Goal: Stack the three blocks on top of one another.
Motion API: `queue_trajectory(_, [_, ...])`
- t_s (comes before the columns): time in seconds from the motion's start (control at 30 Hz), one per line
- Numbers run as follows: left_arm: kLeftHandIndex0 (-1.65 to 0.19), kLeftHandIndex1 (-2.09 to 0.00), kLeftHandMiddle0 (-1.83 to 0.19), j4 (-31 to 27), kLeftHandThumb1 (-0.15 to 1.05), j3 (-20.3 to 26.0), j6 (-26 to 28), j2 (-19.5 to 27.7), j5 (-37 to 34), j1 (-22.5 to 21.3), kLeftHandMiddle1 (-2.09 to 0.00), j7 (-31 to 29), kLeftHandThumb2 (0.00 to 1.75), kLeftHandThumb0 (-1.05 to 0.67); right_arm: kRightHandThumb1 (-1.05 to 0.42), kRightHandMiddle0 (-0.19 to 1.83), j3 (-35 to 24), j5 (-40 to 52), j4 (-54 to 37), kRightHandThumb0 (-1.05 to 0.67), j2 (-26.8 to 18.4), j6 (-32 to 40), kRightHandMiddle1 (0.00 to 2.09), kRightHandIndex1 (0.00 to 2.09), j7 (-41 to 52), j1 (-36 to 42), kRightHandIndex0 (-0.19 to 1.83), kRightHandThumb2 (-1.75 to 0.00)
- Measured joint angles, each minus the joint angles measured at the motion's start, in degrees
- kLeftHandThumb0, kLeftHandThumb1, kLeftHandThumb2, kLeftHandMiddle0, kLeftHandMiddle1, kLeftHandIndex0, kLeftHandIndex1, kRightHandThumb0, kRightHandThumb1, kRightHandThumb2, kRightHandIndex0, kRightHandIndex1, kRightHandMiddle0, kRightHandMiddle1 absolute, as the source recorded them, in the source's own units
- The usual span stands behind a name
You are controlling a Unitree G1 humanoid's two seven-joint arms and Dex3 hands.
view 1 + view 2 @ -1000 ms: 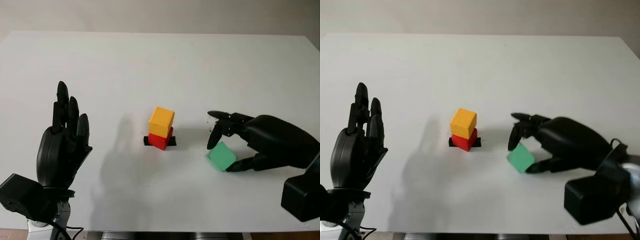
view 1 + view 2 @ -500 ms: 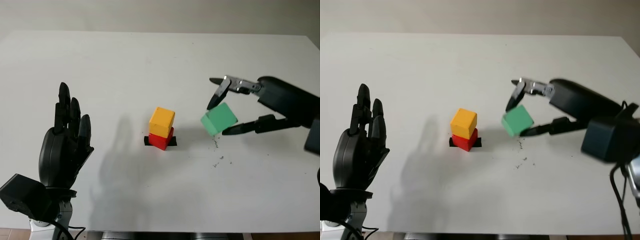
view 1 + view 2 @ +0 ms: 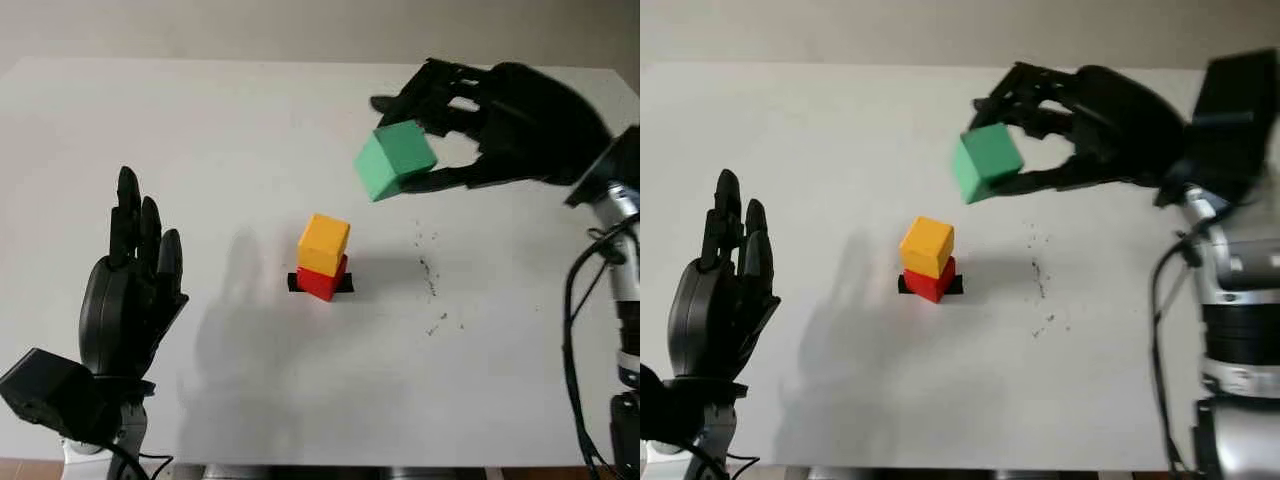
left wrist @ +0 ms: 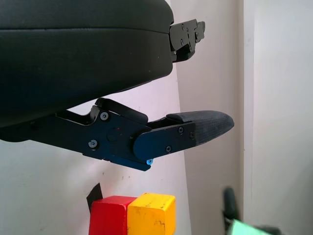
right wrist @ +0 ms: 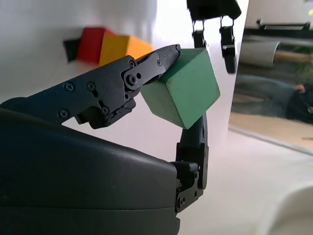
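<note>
— Stock, nearest first?

— Left hand, one, near edge of the white bench, upright, holding nothing, idle beside the stack. Then yellow block, one, sitting on red block, one; the red one is on a small black mark. Loose dark specks on the bench to the right of the stack.

— Farther back?

— Right hand, one, in the air. Its fingers pinch the green block, one, tilted, clear of the bench.

— Changed?

— A second ago the green block was on the bench at the right, fingers around it. Now it is lifted, carried up and left, above the stack and slightly to the right of it. Judged: two tiers done; the third needs levelling and lowering onto the yellow.

— Count?

— Blocks three, hands two.
</note>
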Motion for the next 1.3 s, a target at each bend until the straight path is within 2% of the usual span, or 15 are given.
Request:
queue_trajectory(0.27, [0.19,0.0,0.19,-0.6,1.05,-0.1,0.3,0.0,0.7,0.4,0.0,0.3,0.59,-0.64,-0.93,0.39,3.0,-0.5,7.2,-0.52,3.9,3.1,1.6,0.07,3.4,-5.7,0.24,-0.05])
queue_trajectory(0.43, [0.19,0.0,0.19,-1.3,1.05,-0.7,0.7,-0.1,1.4,0.5,0.0,0.7,0.59,-0.64,-0.92,0.39,4.8,-2.1,10.6,-0.49,5.5,3.7,1.51,0.06,5.1,-7.9,0.23,-0.05])
queue_trajectory(0.7, [0.19,0.0,0.19,-1.3,1.05,-0.7,0.7,-0.1,1.3,1.0,0.0,0.6,0.59,-0.63,-0.92,0.39,6.0,-3.3,10.8,-0.46,6.6,5.5,1.51,0.06,5.7,-7.9,0.24,-0.05])
queue_trajectory(1.3, [0.19,0.0,0.19,-1.8,1.05,-0.7,1.6,0.2,1.9,1.3,0.0,0.3,0.59,-0.64,-0.92,0.37,6.1,-6.7,10.8,-0.47,6.6,4.4,1.53,0.05,5.7,-7.7,0.22,-0.05])
